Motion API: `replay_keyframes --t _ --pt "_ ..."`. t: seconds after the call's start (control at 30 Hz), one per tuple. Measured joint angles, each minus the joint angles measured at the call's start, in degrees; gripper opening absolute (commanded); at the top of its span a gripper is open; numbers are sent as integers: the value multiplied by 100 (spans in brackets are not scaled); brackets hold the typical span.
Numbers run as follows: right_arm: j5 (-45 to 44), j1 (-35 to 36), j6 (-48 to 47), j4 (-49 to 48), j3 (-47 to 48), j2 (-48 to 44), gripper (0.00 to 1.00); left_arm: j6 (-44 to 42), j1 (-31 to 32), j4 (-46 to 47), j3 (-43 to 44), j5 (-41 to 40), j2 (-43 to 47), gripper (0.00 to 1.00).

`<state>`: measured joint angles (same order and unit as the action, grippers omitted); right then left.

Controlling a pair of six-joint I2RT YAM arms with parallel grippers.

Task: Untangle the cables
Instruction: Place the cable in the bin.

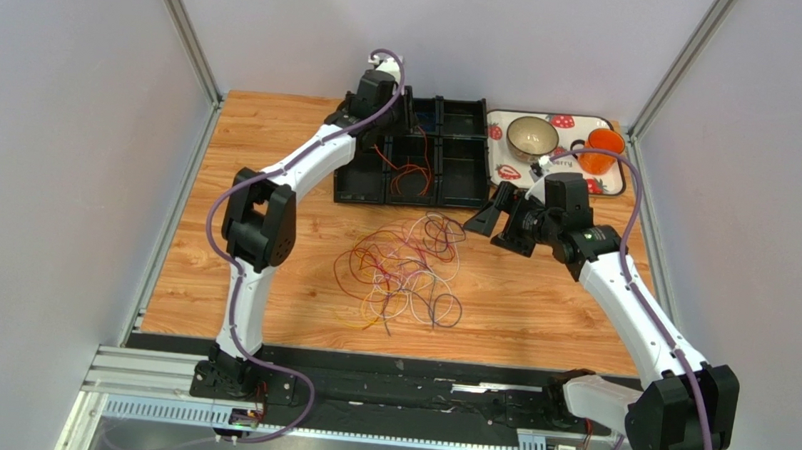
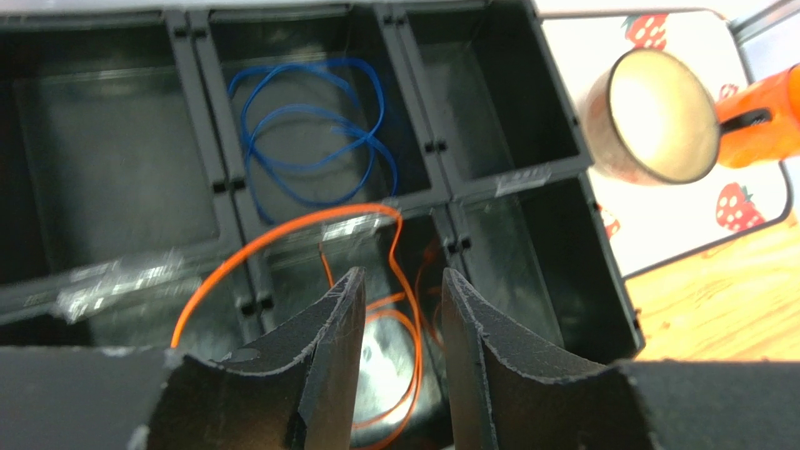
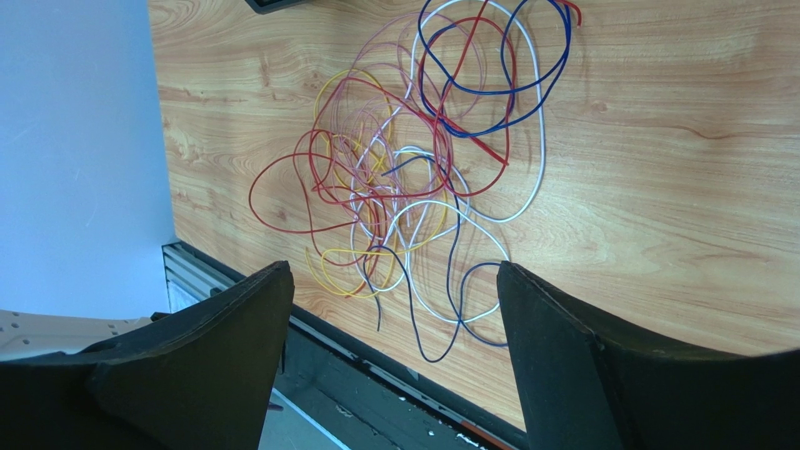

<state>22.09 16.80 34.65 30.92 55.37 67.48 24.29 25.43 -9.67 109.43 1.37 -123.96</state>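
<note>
**Left gripper** (image 2: 402,281): the fingers stand parted and nothing is clamped between them. The orange cable (image 2: 282,230) lies below the gap, in the compartment of the bins (image 2: 441,150) directly under the fingertips. One loop arches up just ahead of the left fingertip, over the compartment wall. The blue cable (image 2: 310,141) lies coiled in the next compartment beyond the fingertips, apart from the orange one.

Judgement: each freed cable gets its own compartment so the walls keep it from re-tangling. The parted fingers fit a release over that compartment. The raised orange loop already reaches across the wall into the space over the next compartment.

**Right gripper** (image 3: 394,281): the fingers are spread wide and hold nothing. The remaining cables (image 3: 413,178) lie on the table (image 3: 657,187) in one loose heap beyond the fingertips, centred on the gap, and nothing touches them.

Judgement: the wide stance and centred aim fit an approach for the next pick.
- The dark loop nearest the fingertips and the blue and white loops at the far side of the heap sit outside the dense middle.
- These should pull free with the least drag.
- The red, pink and yellow strands cross closely at the centre and would probably lift together.

Most of the task remains.
</note>
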Motion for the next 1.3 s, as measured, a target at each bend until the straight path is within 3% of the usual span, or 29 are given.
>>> replay_keyframes --t 0.23,0.63,0.83,1.03,1.3 --pt "-13 131 153 -149 437 354 82 -42 0 -634 -656 -57 1137 45" --pt "-127 826 240 -269 2721 2468 81 -125 0 -2365 -3003 -1086 5466 49" --pt "-511 1145 214 -149 4216 3783 80 125 0 -3834 -4072 -1355 7136 48" --pt "-811 1322 284 -146 5396 4935 77 223 4 -4784 -4151 -1823 8048 46" --pt "-1486 1460 348 -367 6135 5991 76 188 2 -4972 -4859 -2087 8408 46"
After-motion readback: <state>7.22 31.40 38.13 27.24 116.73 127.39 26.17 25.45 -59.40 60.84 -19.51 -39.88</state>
